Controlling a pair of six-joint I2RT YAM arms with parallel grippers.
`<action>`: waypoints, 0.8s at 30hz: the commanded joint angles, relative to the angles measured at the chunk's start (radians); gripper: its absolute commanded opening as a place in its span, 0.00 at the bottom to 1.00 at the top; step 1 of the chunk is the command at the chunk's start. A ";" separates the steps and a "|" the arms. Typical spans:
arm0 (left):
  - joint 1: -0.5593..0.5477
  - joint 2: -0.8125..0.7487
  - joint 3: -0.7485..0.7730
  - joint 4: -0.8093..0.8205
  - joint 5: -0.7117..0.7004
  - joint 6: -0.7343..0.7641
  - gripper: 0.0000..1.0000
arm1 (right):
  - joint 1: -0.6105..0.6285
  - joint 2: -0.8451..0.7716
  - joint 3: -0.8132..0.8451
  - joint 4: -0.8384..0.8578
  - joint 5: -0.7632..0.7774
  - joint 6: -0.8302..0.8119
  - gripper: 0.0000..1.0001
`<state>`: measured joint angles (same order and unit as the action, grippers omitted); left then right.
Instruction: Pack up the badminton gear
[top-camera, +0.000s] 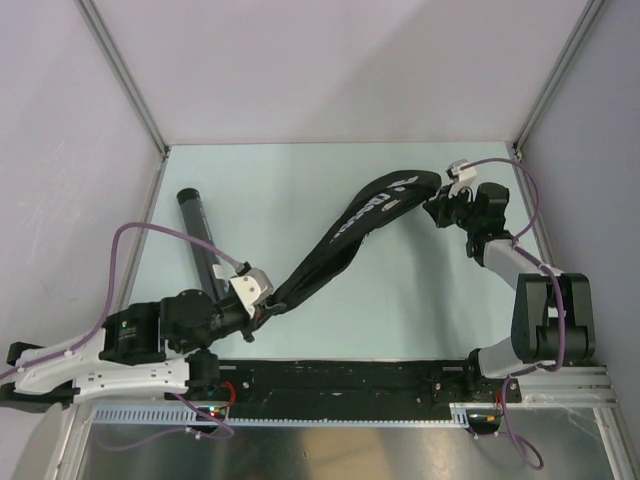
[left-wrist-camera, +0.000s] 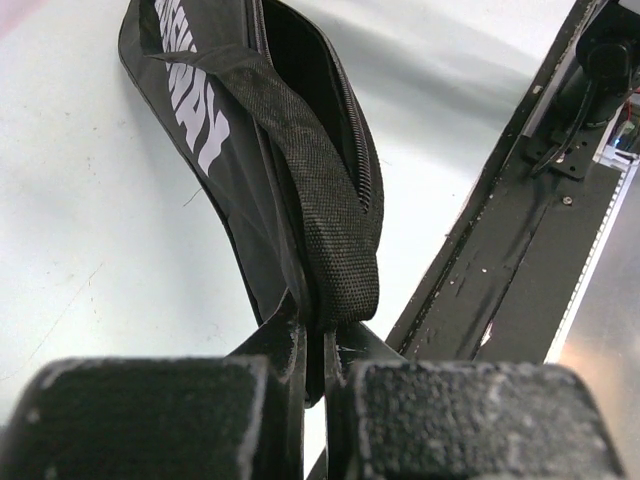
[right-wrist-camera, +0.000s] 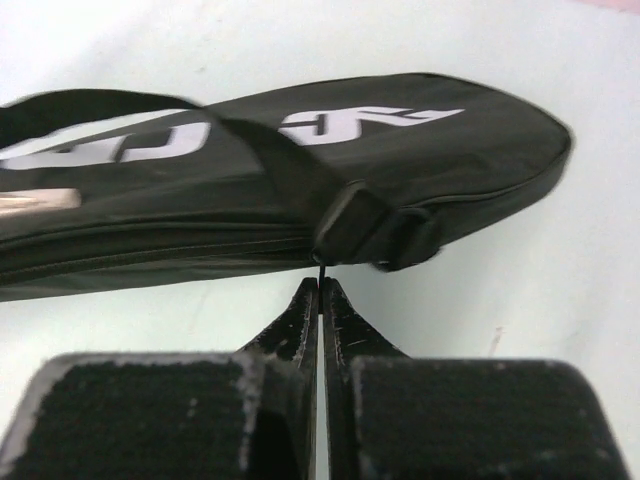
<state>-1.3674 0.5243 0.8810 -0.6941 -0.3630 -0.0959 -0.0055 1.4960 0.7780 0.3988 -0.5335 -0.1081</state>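
Black padded jaws of your left gripper are pressing together on the narrow near end of the bag, just where its woven strap is looping back, anchoring that end by the left base. Your right gripper is pinching a thin tab at the bag's wide far-right end, probably the zip pull, so both holds are likely stretching the bag taut for zipping. Beyond, the tube is lying on the pale table at far left, outside the bag; racquets and shuttlecocks are not showing.
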 joint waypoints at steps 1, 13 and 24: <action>0.005 0.026 0.049 0.081 -0.052 0.036 0.00 | 0.048 -0.096 0.032 -0.120 -0.018 0.059 0.00; 0.005 0.073 0.051 0.083 -0.102 0.034 0.00 | 0.209 -0.325 0.018 -0.277 -0.023 0.080 0.00; 0.021 0.222 0.052 0.149 -0.094 0.005 0.00 | 0.510 -0.504 -0.018 -0.340 -0.010 0.207 0.00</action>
<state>-1.3655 0.7021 0.8928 -0.6289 -0.4351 -0.0792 0.4397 1.0767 0.7563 0.0639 -0.4969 -0.0006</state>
